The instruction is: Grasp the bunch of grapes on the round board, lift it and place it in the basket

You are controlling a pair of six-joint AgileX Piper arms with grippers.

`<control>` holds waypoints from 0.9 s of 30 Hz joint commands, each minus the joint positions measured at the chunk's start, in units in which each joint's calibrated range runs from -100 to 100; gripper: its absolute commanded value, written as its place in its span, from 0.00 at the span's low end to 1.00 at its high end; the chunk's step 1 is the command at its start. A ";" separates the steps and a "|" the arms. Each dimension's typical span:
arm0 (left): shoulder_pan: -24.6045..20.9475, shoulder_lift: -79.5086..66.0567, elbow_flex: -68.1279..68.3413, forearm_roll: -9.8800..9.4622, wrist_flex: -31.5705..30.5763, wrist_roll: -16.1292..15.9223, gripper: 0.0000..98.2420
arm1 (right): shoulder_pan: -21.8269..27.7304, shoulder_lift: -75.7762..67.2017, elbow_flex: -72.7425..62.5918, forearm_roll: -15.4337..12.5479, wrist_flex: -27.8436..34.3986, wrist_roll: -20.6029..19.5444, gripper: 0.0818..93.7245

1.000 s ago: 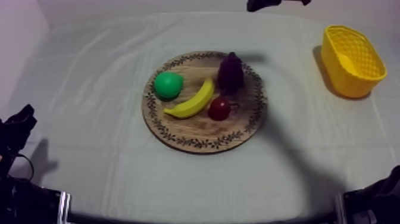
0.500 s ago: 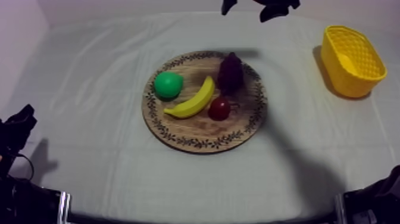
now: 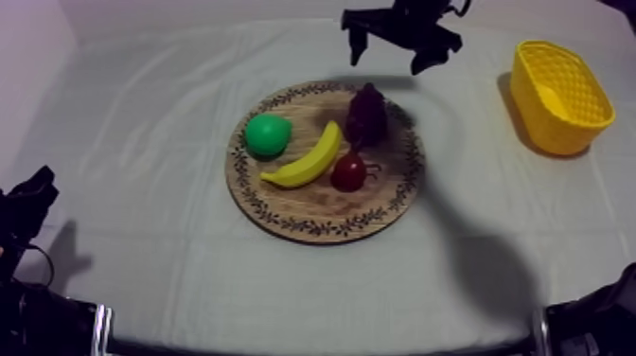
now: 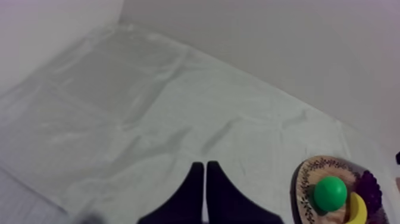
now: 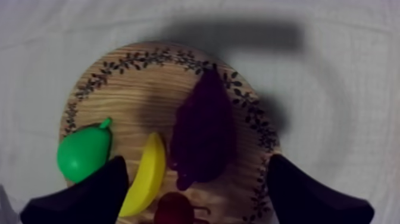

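The dark purple bunch of grapes [image 3: 366, 115] lies on the far right part of the round wooden board [image 3: 312, 204], beside a banana [image 3: 308, 161]. My right gripper [image 3: 388, 52] hangs open above the table just beyond the board's far rim. In the right wrist view the grapes [image 5: 202, 131] lie between and below the wide-spread fingers [image 5: 89, 196] of my right gripper [image 5: 196, 161], untouched. The yellow basket [image 3: 558, 95] stands at the far right. My left gripper [image 4: 205, 190] is shut on nothing, resting low at the left [image 3: 28, 204].
A green pear [image 3: 268, 133] and a small red fruit [image 3: 348, 172] share the board with the banana. The red fruit sits close in front of the grapes. Bare cloth lies between the board and the basket.
My right gripper has come down from the far edge toward the board's far rim, and its fingers have spread from shut to wide open. The fruit and the left arm have not moved.
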 commanded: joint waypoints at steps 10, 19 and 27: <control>0.00 0.05 0.00 -0.03 0.02 0.01 0.00 | -0.43 10.41 -1.84 0.74 -2.66 -0.62 0.93; 0.00 0.05 0.00 -0.03 0.02 0.01 0.00 | -1.34 14.56 -2.98 0.96 -3.55 -0.96 0.86; 0.00 0.05 0.00 -0.03 0.02 0.01 0.00 | -1.97 15.88 -3.02 1.09 -4.06 -0.61 0.68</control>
